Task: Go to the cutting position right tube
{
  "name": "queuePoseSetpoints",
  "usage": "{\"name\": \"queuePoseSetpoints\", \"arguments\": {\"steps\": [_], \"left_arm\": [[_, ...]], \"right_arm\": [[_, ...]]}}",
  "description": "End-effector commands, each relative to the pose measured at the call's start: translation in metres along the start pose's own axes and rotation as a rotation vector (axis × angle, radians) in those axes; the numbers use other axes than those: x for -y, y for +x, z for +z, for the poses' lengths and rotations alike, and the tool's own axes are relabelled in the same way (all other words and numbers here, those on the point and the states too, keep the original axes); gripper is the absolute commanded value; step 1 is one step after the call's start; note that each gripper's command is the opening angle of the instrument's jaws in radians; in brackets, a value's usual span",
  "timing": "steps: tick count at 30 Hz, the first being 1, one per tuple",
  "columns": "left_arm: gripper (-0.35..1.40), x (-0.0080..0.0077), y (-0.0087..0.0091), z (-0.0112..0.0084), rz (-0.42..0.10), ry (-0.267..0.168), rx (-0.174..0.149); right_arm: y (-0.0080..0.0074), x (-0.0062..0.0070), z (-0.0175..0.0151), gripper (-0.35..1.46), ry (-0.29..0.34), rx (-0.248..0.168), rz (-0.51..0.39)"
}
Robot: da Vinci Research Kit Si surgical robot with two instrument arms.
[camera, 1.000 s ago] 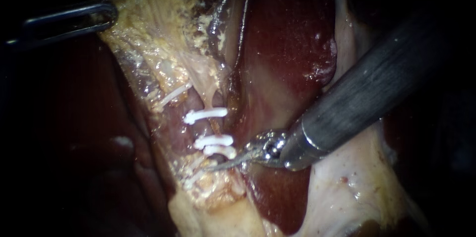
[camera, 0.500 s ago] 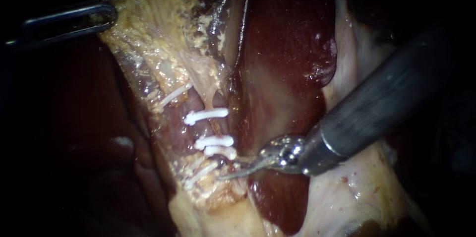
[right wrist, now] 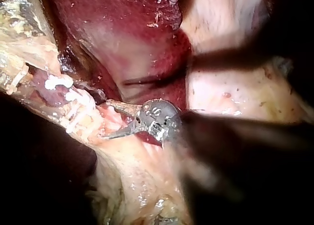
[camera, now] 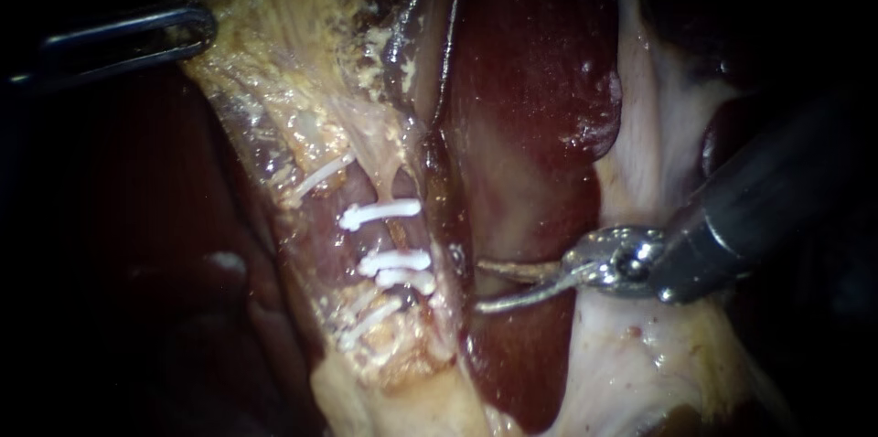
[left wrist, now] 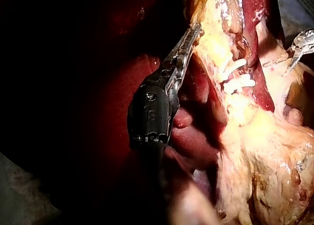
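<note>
The dark red liver [camera: 530, 80] fills the middle, with pale fatty tissue [camera: 302, 80] on its left. The left instrument [camera: 203, 27], at the far left, has its jaws closed on the edge of this tissue. The right instrument [camera: 479, 286] holds its jaws parted and empty over the liver, just right of the tube [camera: 396, 236], which carries three white clips [camera: 380, 213].

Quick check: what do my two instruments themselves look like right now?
Left instrument: black, blocky wrist, long slender toothed tip with a slot through it. Right instrument: dark grey round shaft, shiny silver wrist with a round pivot, two thin curved metal blades. No cables visible.
</note>
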Motion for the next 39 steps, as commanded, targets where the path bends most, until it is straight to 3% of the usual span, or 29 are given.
{"name": "queuePoseSetpoints", "arguments": {"steps": [1, 7, 12, 15, 20, 29, 39], "left_arm": [[-0.35, 0.0000, 0.0000, 0.0000, 0.000, 0.000, 0.000], [-0.35, 0.0001, 0.0001, 0.0001, 0.000, -0.001, 0.000], [-0.35, 0.0002, 0.0001, 0.0001, 0.000, -0.002, 0.001], [-0.35, 0.0002, 0.0001, 0.0001, 0.000, -0.002, 0.001], [-0.35, 0.0003, 0.0002, 0.0001, 0.000, -0.003, 0.001], [-0.35, 0.0004, 0.0002, 0.0001, 0.000, -0.003, 0.001], [-0.35, 0.0004, 0.0002, 0.0001, 0.000, -0.004, 0.002]], "right_arm": [[0.0004, 0.0002, 0.0000, 1.35, -0.001, -0.013, 0.009], [0.0026, 0.0002, 0.0021, 1.34, 0.021, -0.039, 0.027], [0.0038, -0.0011, 0.0047, 1.32, 0.032, -0.037, 0.033], [0.0042, -0.0020, 0.0053, 1.30, 0.018, -0.014, 0.034], [0.0041, -0.0034, 0.0053, 1.29, -0.011, 0.021, 0.030], [0.0027, -0.0047, 0.0063, 1.27, -0.035, 0.075, 0.050], [0.0042, -0.0060, 0.0087, 1.27, -0.003, 0.084, 0.058]]}}
